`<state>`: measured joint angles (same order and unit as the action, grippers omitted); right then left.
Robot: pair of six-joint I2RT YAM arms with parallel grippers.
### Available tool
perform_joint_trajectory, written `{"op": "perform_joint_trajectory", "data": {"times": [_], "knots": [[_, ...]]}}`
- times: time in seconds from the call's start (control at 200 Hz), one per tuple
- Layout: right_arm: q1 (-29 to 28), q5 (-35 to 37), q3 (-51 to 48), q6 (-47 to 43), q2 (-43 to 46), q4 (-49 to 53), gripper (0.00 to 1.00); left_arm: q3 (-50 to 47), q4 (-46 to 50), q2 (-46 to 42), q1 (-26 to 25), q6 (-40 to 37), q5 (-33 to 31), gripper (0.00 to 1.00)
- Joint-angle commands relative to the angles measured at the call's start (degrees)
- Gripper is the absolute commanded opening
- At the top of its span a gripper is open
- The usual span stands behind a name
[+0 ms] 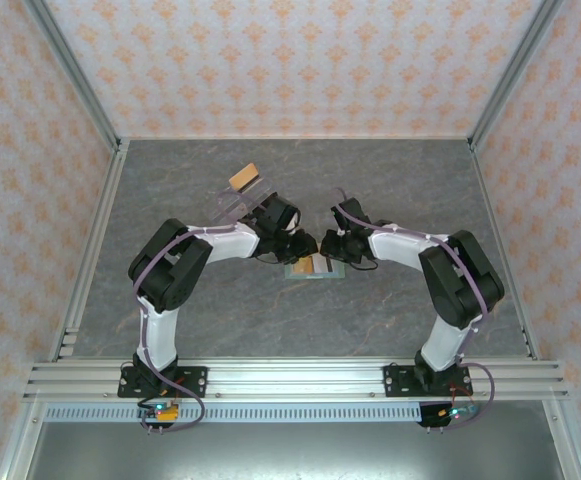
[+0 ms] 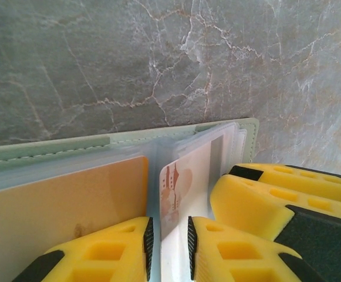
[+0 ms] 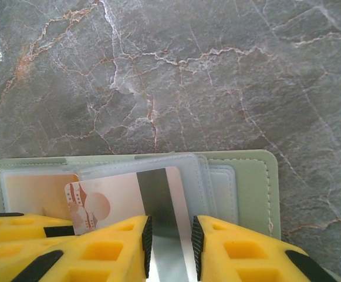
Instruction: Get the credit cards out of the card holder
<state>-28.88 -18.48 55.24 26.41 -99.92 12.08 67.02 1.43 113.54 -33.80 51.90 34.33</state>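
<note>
The sage-green card holder [image 1: 310,268] lies open on the grey marble table, its clear sleeves fanned out [image 3: 252,182] [image 2: 53,150]. A white credit card [image 3: 117,197] with an orange picture and a dark stripe sticks out of a sleeve. My left gripper [image 2: 168,247] has one jaw on each side of this card's [image 2: 179,182] end, with a narrow gap still showing. My right gripper [image 3: 170,238] stands over the card's dark stripe, jaws apart. An orange card [image 2: 64,200] sits inside a sleeve. In the top view both grippers [image 1: 308,247] [image 1: 330,245] meet over the holder.
A clear plastic tray [image 1: 232,205] with a tan piece [image 1: 243,177] lies behind the left arm. Patterned walls and aluminium posts close in the table on three sides. Bare marble stretches behind and to both sides of the holder.
</note>
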Motion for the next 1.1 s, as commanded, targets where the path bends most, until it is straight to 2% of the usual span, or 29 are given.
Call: {"op": "perform_joint_trajectory", "data": {"times": [0.0, 0.596, 0.706, 0.941, 1.091], "knots": [[-0.3, 0.54, 0.23, 0.84, -1.64, 3.54, 0.28, 0.14, -2.87, 0.35, -0.42, 1.42, 1.53, 0.24], [-0.21, 3.44, 0.38, 1.22, -1.42, 4.93, 0.27, -3.47, -2.73, -3.72, 1.72, -0.46, 0.78, 0.05], [-0.14, 3.8, 0.05, 1.13, -1.01, 4.56, 0.27, -4.33, -1.47, -6.94, 2.68, -1.67, 0.23, 0.0], [-0.14, 2.04, -1.68, 0.05, 1.5, 1.16, 0.28, -3.83, 10.14, -12.7, 4.13, -10.31, -4.51, 0.0], [-0.04, -0.41, -2.76, -1.71, 6.48, -1.33, 0.39, -4.17, 14.74, -18.39, 6.04, -15.64, -6.76, 0.0]]}}
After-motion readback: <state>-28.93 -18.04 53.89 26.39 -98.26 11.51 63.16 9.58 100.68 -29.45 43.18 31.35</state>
